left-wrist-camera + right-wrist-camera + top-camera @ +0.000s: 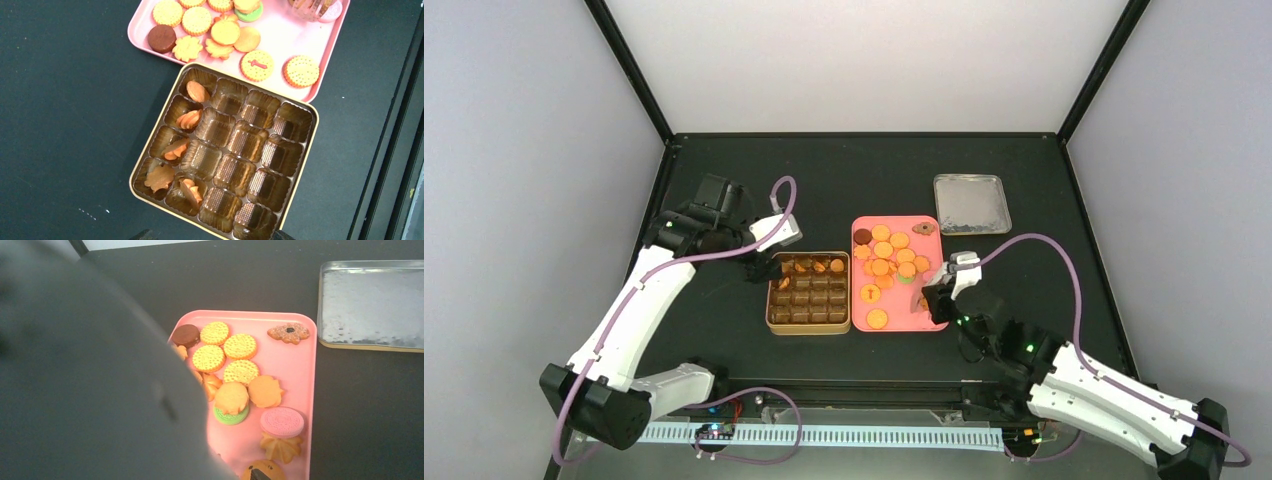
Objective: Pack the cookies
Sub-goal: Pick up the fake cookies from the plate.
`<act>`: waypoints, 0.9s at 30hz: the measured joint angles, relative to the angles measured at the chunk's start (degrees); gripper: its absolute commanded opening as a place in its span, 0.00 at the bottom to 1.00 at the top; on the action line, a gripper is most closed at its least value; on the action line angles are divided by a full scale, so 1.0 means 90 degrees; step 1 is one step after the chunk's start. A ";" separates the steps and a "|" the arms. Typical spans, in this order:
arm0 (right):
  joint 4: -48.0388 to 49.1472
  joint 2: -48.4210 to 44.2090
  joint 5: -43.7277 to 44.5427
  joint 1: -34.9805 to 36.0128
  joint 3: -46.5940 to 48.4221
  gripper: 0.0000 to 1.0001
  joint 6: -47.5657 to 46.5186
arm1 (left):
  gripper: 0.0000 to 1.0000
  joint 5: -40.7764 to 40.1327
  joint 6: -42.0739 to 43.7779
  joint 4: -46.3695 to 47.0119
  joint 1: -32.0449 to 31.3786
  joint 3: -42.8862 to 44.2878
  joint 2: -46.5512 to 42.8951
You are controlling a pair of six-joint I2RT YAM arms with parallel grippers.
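Observation:
Several cookies (pixel 886 258) lie on a pink tray (pixel 930 242): round orange ones, flower shapes, a dark brown one, a pink one (pixel 282 421) and a green one. The gold tin (pixel 809 331) holds brown compartments; a few orange cookies (pixel 189 119) sit in the row nearest my left gripper. My left gripper (pixel 759 268) hovers at the tin's left side, open and empty; only its fingertips (pixel 145 234) show. My right gripper (pixel 932 298) is low over the tray's near right part. One dark fingertip (pixel 258 475) rests over an orange cookie (pixel 272 469). A blurred grey mass hides the rest.
A silver tin lid (pixel 971 203) lies at the back right, beyond the tray; it also shows in the right wrist view (pixel 370 305). The tin and tray stand side by side, touching. Black table edges (pixel 1114 300) and grey walls border the work area.

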 measured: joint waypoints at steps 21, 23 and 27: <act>-0.0568 0.0240 0.1467 0.1256 0.0391 0.42 0.0102 | 0.62 0.0007 0.0005 0.0017 0.0131 -0.0073 0.0012; -0.0614 0.0231 0.1552 0.1256 0.0391 0.42 0.0102 | 0.62 0.0007 0.0005 0.0017 0.0131 -0.0083 0.0012; -0.0736 0.0299 0.1690 0.1256 0.0391 0.42 0.0109 | 0.62 0.0010 0.0005 0.0017 0.0131 -0.0092 0.0012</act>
